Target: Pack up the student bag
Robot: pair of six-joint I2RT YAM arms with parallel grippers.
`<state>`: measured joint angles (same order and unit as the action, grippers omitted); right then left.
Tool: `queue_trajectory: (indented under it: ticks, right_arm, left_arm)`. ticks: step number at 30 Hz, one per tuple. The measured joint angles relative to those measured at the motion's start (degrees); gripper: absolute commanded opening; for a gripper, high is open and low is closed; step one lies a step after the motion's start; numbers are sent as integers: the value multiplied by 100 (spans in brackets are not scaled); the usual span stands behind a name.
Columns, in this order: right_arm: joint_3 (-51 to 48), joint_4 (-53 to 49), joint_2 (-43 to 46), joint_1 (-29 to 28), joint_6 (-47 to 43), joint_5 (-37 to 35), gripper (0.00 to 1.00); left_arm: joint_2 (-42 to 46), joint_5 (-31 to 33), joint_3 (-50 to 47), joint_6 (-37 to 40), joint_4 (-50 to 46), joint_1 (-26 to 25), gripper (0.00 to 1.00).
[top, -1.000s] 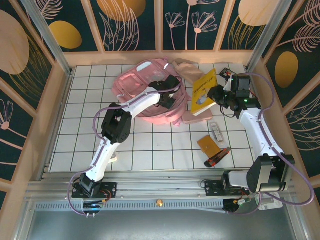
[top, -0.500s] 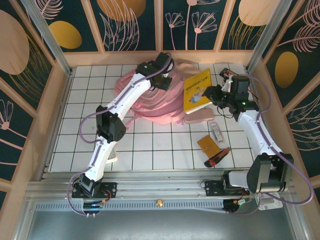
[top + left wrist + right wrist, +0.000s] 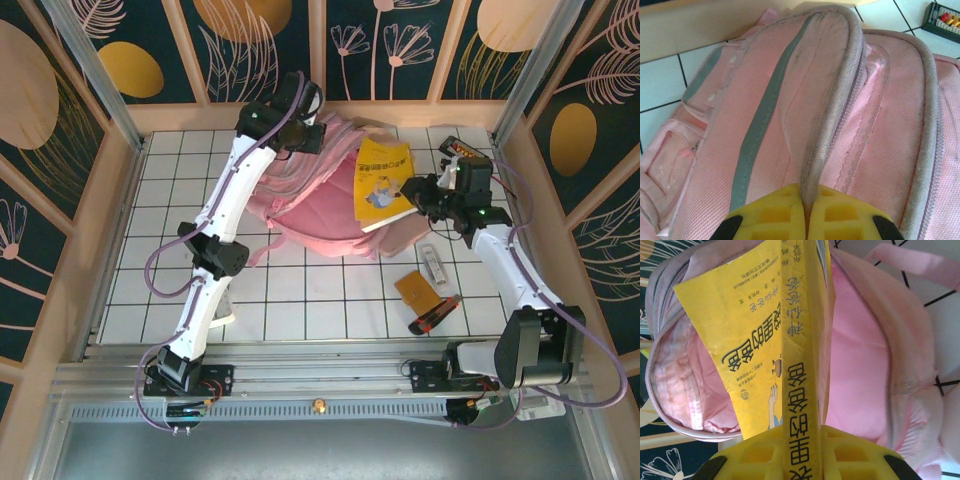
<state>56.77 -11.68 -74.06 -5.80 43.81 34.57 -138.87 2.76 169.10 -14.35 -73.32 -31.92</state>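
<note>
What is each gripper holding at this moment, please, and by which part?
Left gripper pinches the bag by its zippered rim; right gripper clamps the yellow book by its spine.

The bag [image 3: 320, 205] takes up the back middle of the table [image 3: 170, 290], close to the back wall [image 3: 410, 112]. The book [image 3: 383, 183] stands in its mouth; pink lining shows on either side, seemingly leaving room there. A white tube [image 3: 431, 265], wallet [image 3: 414, 290] and pen [image 3: 435, 316] litter the near right. The left tiles lie bare but for a white object near the front.
</note>
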Motion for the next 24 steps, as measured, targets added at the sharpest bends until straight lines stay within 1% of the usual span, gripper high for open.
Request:
queue_trajectory:
  ticks: [4, 10, 13, 17, 21, 24]
  right_arm:
    - [13, -94, -118, -133, 24, -160, 0]
    - [186, -798, -170, -142, 55, -1056, 0]
    - [186, -951, -190, -164, 66, -1211, 0]
    - [243, -673, -328, -439, 59, -1152, 0]
    - [584, -57, -743, -922, 63, -741, 0]
    - [717, 555, -1032, -1169, 181, -426, 0]
  left_arm:
    - [-109, -85, 22, -61, -22, 0, 0]
    - [-136, -120, 28, -138, -22, 2, 0]
    - [-136, -153, 31, -146, -22, 9, 0]
    - [-140, -260, 31, -160, -22, 13, 0]
    - [-146, -396, 31, -162, -20, 24, 0]
    - [-153, -479, 31, -162, -17, 42, 0]
